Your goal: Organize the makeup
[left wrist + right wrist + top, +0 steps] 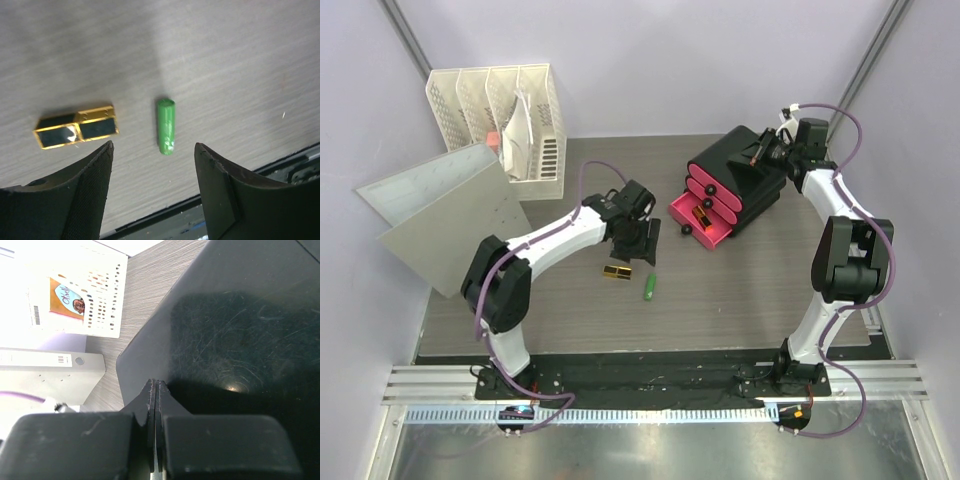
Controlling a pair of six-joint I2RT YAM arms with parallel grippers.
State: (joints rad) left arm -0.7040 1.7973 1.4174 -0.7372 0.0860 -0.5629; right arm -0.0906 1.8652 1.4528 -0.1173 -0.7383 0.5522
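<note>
My left pincer (154,147) hangs open near the green stick (166,125), a gold-black lipstick (76,126) just beside it; my right pincer (155,386), far from that stick, is pinched shut

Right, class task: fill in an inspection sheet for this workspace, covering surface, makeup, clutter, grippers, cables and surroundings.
Surface: grey wood-grain table; no spills seen.
Job's things: gold-black lipstick and green stick lie loose and apart; second lipstick sits in the open pink drawer.
Clutter: white file rack and grey binder at the far left.
Grippers: left gripper open above the green stick; right gripper shut at the top of the black organizer.
Cables: purple cables run along both arms.
Surroundings: pale walls; metal frame posts and a front rail also seen.
</note>
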